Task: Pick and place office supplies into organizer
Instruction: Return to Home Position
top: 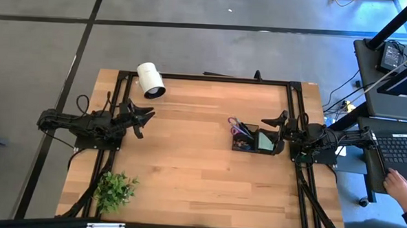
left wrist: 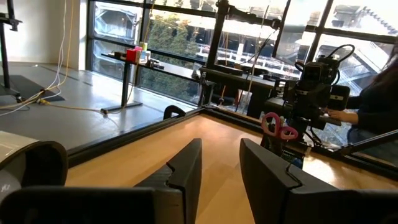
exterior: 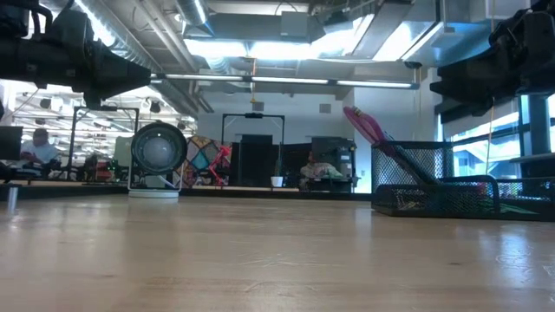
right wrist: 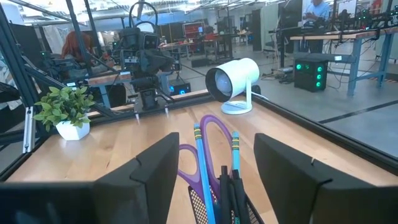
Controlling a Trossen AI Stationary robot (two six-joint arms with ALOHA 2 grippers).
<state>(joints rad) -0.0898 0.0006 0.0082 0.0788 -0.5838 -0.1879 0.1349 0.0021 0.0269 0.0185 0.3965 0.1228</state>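
Observation:
The black mesh organizer (top: 256, 140) stands on the table near its right edge, also visible in the low view (exterior: 438, 191). Purple-handled scissors (right wrist: 208, 149) and pens (right wrist: 233, 168) stick up out of it, and a light green notepad (top: 265, 140) sits in one compartment. My right gripper (top: 280, 120) hovers open just right of the organizer, above table height, with its fingers (right wrist: 155, 171) framing the scissors without touching. My left gripper (top: 144, 116) is partly closed near the table's left edge, held above the wood and pointing right.
A white cylinder lamp (top: 150, 80) stands at the far left of the table. A small green potted plant (top: 115, 188) sits at the near left corner. Bare wood (top: 187, 161) spreads between the arms. A person's hand (top: 398, 183) rests by a keyboard off to the right.

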